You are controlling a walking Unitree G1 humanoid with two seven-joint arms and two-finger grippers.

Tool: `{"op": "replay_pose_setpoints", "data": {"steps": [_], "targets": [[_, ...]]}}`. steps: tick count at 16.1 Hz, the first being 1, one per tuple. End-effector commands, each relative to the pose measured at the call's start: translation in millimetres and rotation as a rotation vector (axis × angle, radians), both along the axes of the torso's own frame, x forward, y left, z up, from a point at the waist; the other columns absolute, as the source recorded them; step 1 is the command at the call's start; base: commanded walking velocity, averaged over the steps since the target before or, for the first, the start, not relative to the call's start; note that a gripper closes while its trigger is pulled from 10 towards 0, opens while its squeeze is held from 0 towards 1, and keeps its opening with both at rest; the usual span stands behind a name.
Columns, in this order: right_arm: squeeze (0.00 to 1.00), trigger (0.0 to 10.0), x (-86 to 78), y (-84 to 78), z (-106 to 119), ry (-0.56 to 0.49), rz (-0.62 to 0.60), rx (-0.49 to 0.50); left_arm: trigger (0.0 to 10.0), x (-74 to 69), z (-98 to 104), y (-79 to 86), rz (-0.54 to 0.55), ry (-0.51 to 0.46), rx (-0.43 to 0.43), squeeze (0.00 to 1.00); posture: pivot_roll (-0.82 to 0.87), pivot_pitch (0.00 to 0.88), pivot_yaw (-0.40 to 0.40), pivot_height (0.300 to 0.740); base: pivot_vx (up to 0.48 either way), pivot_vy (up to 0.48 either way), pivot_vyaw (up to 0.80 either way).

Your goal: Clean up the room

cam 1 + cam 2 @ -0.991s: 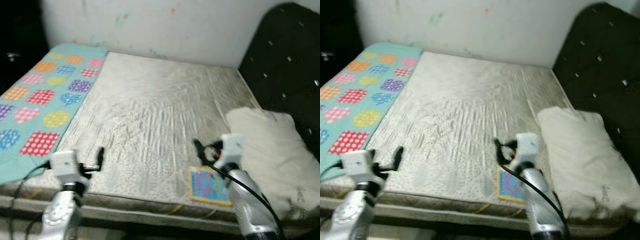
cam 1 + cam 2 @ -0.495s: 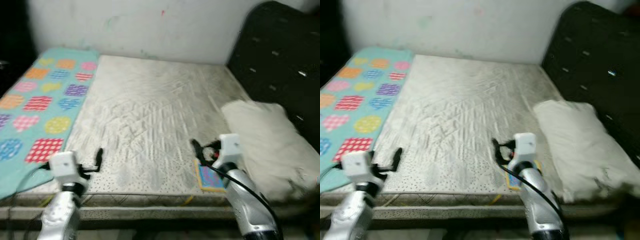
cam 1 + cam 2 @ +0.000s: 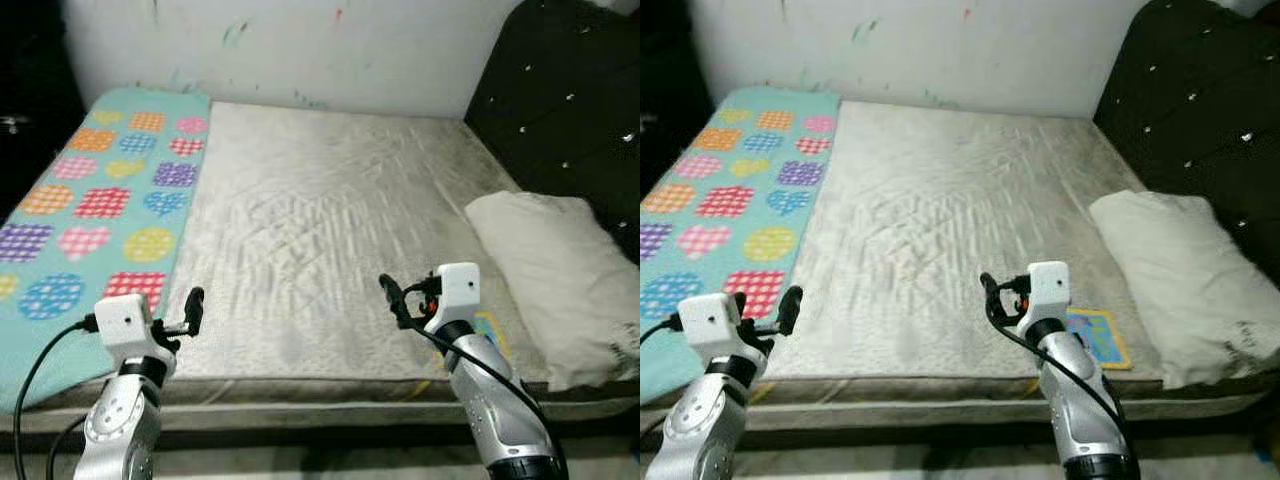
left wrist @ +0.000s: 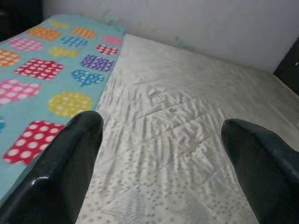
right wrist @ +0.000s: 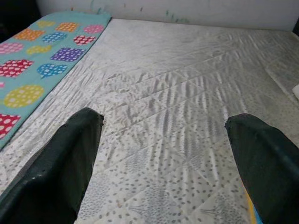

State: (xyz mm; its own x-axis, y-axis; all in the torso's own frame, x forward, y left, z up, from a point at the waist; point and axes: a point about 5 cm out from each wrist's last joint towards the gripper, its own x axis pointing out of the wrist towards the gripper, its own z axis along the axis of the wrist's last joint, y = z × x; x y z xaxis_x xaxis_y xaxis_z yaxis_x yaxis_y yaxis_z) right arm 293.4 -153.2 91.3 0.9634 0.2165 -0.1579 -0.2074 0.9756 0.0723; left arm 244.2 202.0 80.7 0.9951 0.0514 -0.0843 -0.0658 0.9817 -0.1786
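Note:
A pale quilted mattress lies before me, with a teal blanket of coloured patches along its left side. A white pillow rests at the right. A small colourful picture book lies flat near the front right edge, beside the pillow. My left gripper hovers open over the front left of the mattress, by the blanket's edge. My right gripper hovers open over the front of the mattress, just left of the book. In the wrist views both sets of fingers stand wide apart with nothing between them.
A black tufted headboard rises behind the pillow on the right. A white wall with small paint marks runs along the far side. The mattress's front edge is right below my arms.
The whole picture has shifted and sharpened as the camera moved. Both arms keep the same raised pose with open fingers; nothing on the bed has moved.

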Motion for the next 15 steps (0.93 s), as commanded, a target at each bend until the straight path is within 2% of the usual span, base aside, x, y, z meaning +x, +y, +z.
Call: {"op": "replay_pose_setpoints", "data": {"steps": [1, 5, 15], "targets": [[0.00, 10.0, -1.5, -9.3, -3.1, 0.022, -0.023, -0.007, 10.0, 0.8, -0.9, -6.9, -0.017, 0.002, -0.009, 0.00, -0.06, 0.000, -0.071, 0.740, 0.000, 0.247, 0.00], [0.00, 10.0, -1.2, -7.4, -3.4, 0.022, -0.010, -0.024, 10.0, 0.5, 2.3, -7.7, -0.034, -0.030, -0.027, 0.00, -0.06, 0.000, -0.069, 0.740, 0.068, 0.000, 0.00], [0.00, 10.0, 0.1, -6.9, -4.2, 0.026, -0.003, -0.026, 10.0, 1.4, 2.1, -8.1, -0.047, -0.028, -0.026, 0.00, -0.06, 0.000, -0.072, 0.740, 0.370, 0.000, 0.00]]}}
